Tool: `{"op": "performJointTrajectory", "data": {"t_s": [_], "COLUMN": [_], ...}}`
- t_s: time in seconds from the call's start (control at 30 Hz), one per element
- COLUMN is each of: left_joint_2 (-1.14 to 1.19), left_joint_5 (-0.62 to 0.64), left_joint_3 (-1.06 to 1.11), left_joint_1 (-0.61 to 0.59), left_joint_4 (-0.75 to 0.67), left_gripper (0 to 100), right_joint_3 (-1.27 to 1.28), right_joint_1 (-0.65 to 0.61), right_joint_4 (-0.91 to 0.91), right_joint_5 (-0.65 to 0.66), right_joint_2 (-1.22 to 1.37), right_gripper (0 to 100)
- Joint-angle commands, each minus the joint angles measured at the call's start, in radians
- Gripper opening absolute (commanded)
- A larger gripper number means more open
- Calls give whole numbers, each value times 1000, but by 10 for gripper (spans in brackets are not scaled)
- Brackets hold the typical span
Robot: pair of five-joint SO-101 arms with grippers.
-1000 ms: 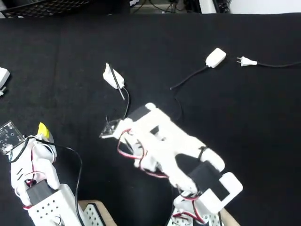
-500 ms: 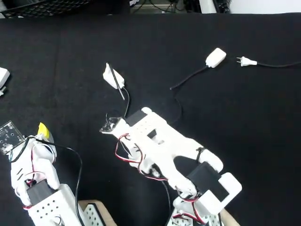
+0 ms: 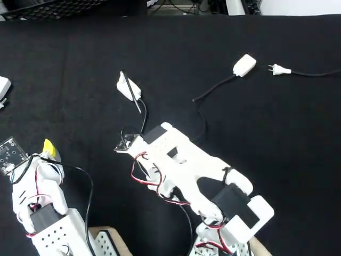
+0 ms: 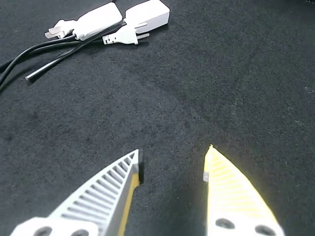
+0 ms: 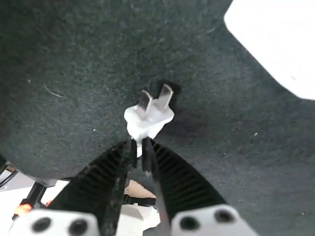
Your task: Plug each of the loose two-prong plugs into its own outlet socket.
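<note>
My right gripper (image 5: 138,145) is shut at the tail of a white two-prong plug (image 5: 147,115), whose prongs point away from the fingers toward a white outlet socket (image 5: 275,39). In the high view that gripper (image 3: 123,144) sits well short of a white socket (image 3: 129,86) with its black cord. My left gripper (image 4: 172,157) hangs open over bare cloth at the near left (image 3: 49,146). Beyond it lie two white socket blocks (image 4: 147,12) and a loose plug (image 4: 125,38) with black cords. Another socket (image 3: 244,65) and plug (image 3: 278,69) lie at the far right.
Black cloth covers the whole table (image 3: 256,133). A black cord (image 3: 213,88) trails from the far right socket toward the middle, near the right arm. Another cord (image 3: 319,73) runs off the right edge. A white block (image 3: 2,88) lies at the left edge.
The right arm has shifted slightly toward the near side. The left arm has stayed still.
</note>
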Motion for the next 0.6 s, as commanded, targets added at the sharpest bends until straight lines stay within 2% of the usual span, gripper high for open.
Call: {"op": "performJointTrajectory", "data": {"t_s": [0.0, 0.07, 0.23, 0.43, 0.57], "left_joint_2": [-6, -6, -6, -6, -6], "left_joint_5": [0, 0, 0, 0, 0], "left_joint_3": [13, 13, 13, 13, 13], "left_joint_1": [-7, -7, -7, -7, -7], "left_joint_4": [3, 3, 5, 6, 3], "left_gripper": [223, 223, 223, 223, 223], "right_joint_3": [1, 1, 5, -41, -108], "right_joint_1": [9, 9, 57, 239, 288], "right_joint_4": [-3, -3, 0, 8, 78], "right_joint_5": [-8, -8, 31, 138, 158], "right_joint_2": [-33, -31, -30, -39, -39], "right_gripper": [18, 57, 232, 247, 247]}}
